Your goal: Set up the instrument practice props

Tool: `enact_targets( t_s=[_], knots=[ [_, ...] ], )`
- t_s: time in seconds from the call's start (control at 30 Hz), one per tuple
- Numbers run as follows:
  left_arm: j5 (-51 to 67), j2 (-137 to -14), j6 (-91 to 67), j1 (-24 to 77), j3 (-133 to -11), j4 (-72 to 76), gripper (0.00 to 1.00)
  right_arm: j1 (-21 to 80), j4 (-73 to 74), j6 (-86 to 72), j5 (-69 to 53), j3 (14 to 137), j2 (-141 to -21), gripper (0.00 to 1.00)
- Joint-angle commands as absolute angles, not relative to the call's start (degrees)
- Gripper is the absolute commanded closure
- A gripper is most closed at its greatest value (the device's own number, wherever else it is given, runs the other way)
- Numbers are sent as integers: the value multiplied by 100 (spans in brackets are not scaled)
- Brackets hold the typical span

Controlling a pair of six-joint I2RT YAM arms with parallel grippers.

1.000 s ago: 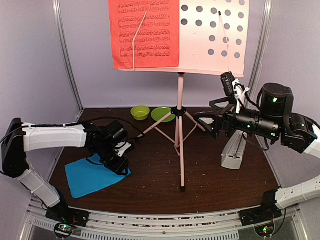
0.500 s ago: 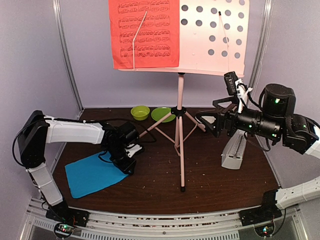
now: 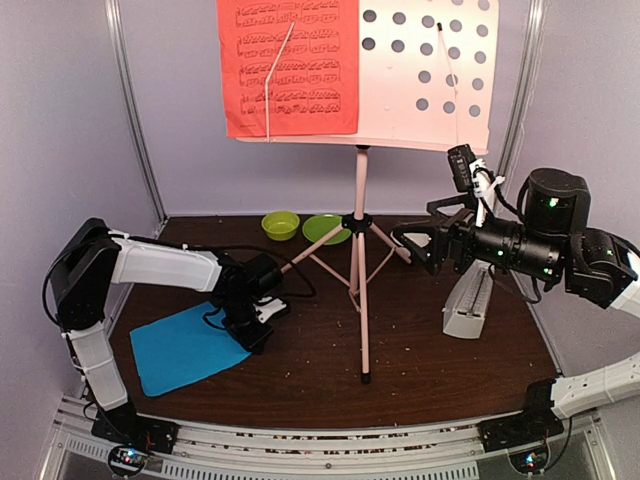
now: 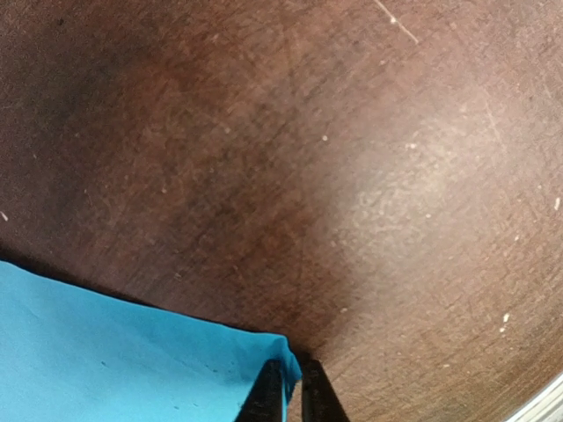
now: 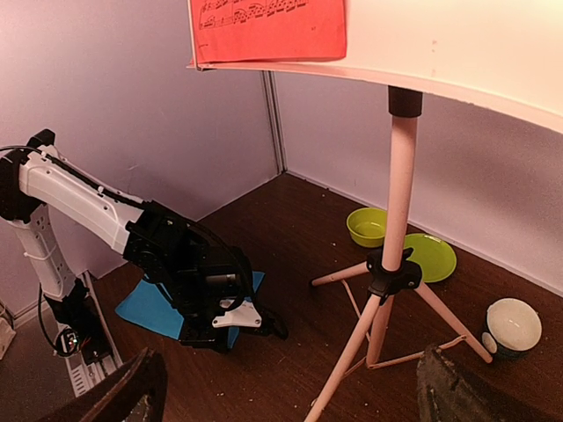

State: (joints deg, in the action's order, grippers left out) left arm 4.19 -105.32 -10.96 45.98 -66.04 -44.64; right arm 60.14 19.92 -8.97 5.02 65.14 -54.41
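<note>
The pale pink music stand (image 3: 360, 250) stands on tripod legs at mid-table, and its pole also shows in the right wrist view (image 5: 400, 193). A red sheet-music page (image 3: 290, 65) rests on the left half of its perforated desk (image 3: 425, 80). A cyan page (image 3: 180, 345) lies flat at the near left. My left gripper (image 3: 255, 335) is low at the page's right corner. In the left wrist view its fingers (image 4: 288, 374) are closing on that corner of the cyan page (image 4: 106, 352). My right gripper (image 3: 415, 245) hangs open and empty in the air right of the stand (image 5: 295, 382). The white metronome (image 3: 467, 300) lies behind it, partly hidden.
A lime-green bowl (image 3: 280, 225) and a lime-green plate (image 3: 325, 229) sit at the back behind the stand's legs. A small white-and-dark bowl (image 5: 515, 325) sits at the back right. Purple walls and metal posts close in the table's sides.
My left gripper has shifted right to the cyan page's right corner and its arm has swung inward. The page and the right arm have hardly moved.
</note>
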Motion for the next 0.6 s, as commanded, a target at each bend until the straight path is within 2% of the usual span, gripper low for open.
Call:
enact_targets(
  t_s=[0.0, 0.13, 0.27, 0.57],
  knots=[
    [261, -10630, -982, 4660, -6673, -4412, 91, 6051, 2008, -890, 633, 6484, -5363, 0],
    [272, -10703, -954, 4733, -6622, -4421, 100, 6052, 2038, -879, 632, 6478, -5362, 0],
    [482, -10553, -977, 4743, -6664, -4433, 100, 6052, 2032, -867, 616, 6439, -5336, 0],
    [1153, -9117, -708, 4839, -6855, -4983, 100, 6052, 1828, -497, 300, 6024, -5075, 0]
  ],
)
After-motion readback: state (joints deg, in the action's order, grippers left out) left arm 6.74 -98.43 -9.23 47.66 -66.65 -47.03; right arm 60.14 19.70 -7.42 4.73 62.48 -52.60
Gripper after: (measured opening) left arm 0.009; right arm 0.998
